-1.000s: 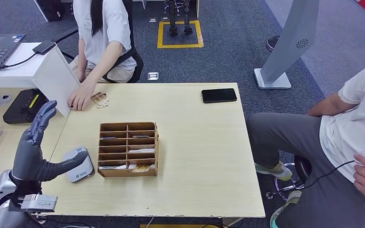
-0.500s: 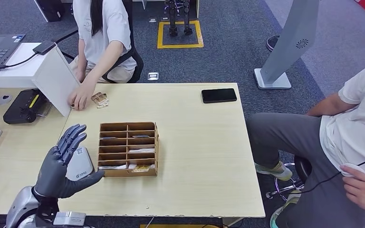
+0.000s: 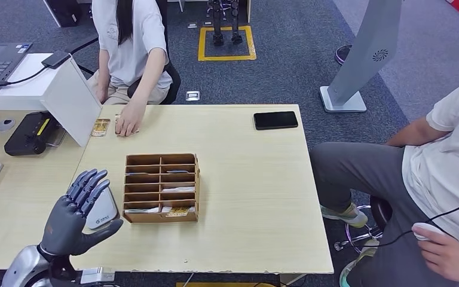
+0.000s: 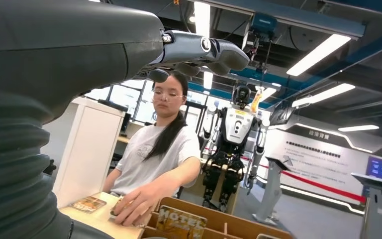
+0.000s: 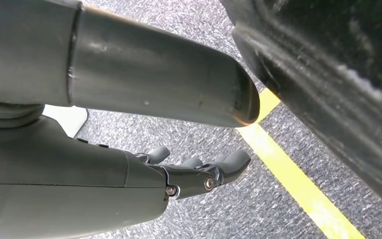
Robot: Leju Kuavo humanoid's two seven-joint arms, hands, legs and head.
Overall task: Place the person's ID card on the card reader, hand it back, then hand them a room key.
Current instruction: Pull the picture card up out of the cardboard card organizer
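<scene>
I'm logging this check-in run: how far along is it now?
Nothing looks done: the grey card reader has no card on it. In hand: nothing; the left hand hovers open beside it. The small card lies near the seated person's hand. Left: reading, returning, then a key from the brown cardboard slotted organizer.

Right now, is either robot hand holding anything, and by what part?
Nothing. The left robot hand is open above the grey card reader; the right robot hand hangs empty over the floor.
</scene>
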